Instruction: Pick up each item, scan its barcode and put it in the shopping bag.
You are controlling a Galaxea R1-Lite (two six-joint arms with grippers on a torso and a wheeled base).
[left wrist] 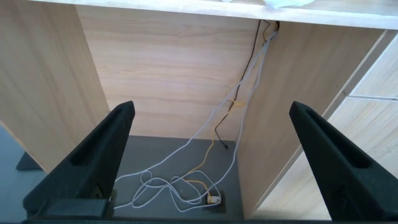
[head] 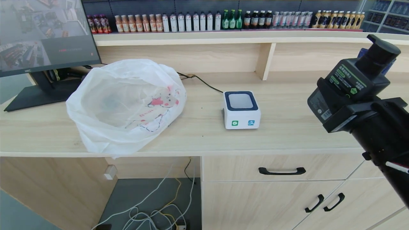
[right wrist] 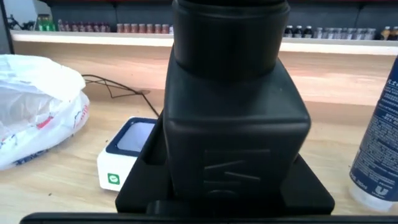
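bottle: black bottle (head: 348, 81), squarish hard plastic with a round cap, is held up well right of the scanner (head: 241, 110); probably hefty-ish and slick
grip: right gripper (head: 361, 111) is clamped on the flat lower sides, best spot tbh
left gripper (left wrist: 211, 109): spread wide, parked below the bench (head: 287, 134)
shopping bag (head: 124, 102): thin, crinkly, floppy, on the left

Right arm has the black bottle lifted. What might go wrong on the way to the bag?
The black plastic bottle carries its white label right beside the right tool, so the tool may hide the barcode from the white box scanner. The thin white plastic bag slumps; the bottle might catch its rim and drag it.
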